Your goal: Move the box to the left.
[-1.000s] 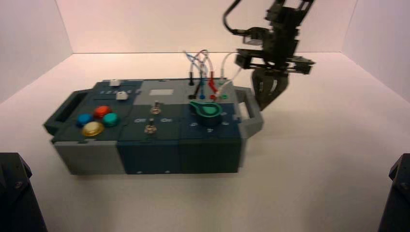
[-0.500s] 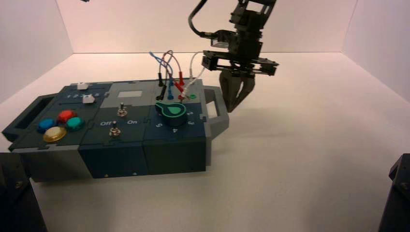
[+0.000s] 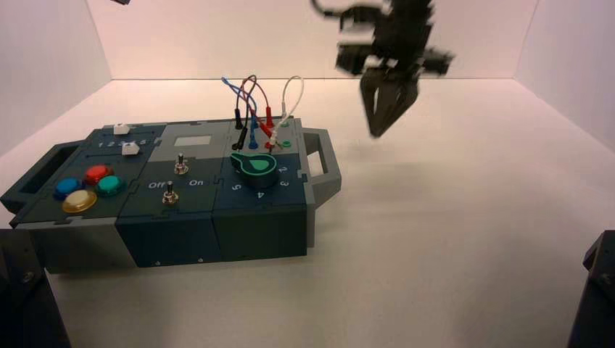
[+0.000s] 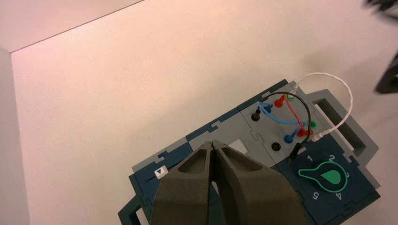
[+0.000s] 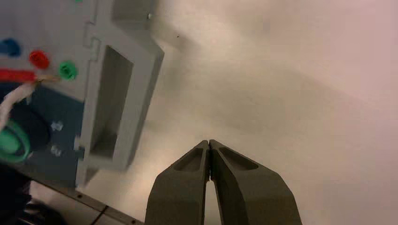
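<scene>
Box (image 3: pixel 174 188) sits at the table's left side, its grey right handle (image 3: pixel 323 163) free — right gripper (image 3: pixel 382 123) raised clear, fingers pressed together, empty — shift looks done.

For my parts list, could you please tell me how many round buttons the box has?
4, clustered at the box's left end: red, blue, teal and yellow.

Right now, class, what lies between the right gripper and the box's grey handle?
Only bare white tabletop; the right wrist view shows the right gripper clear of the grey handle.
</scene>
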Robot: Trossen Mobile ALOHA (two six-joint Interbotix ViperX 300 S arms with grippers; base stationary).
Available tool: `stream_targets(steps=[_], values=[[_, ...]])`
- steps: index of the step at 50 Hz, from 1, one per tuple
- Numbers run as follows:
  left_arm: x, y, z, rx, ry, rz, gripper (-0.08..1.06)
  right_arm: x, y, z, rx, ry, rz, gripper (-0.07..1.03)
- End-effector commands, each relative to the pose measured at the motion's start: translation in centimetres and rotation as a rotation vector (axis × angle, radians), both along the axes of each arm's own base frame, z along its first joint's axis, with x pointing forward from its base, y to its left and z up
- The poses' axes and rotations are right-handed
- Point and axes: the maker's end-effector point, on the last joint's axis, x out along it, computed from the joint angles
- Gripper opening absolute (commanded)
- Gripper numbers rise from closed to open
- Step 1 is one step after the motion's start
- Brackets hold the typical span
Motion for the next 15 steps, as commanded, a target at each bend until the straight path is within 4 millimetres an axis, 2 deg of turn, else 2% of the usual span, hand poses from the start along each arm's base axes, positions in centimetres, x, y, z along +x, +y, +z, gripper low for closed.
stream_targets(steps=[1,6,15], values=[[0.7,-0.2,1.4,-0.006,-0.037,-0.004,-0.03,0.2,0.2,3.8,0.059,-0.104,0.008,-0.02],[0.7,-0.2,1.1,-0.004,-0.031,-0.003,-0.03,-0.4,0.1,5.2,0.091,-0.144,0.008,-0.02],[0.5,-0.1,1.0,-0.006,-0.027,-0.002,-0.03,-1.0,-0.2,6.5,0.123,-0.19,0.001,-0.02]])
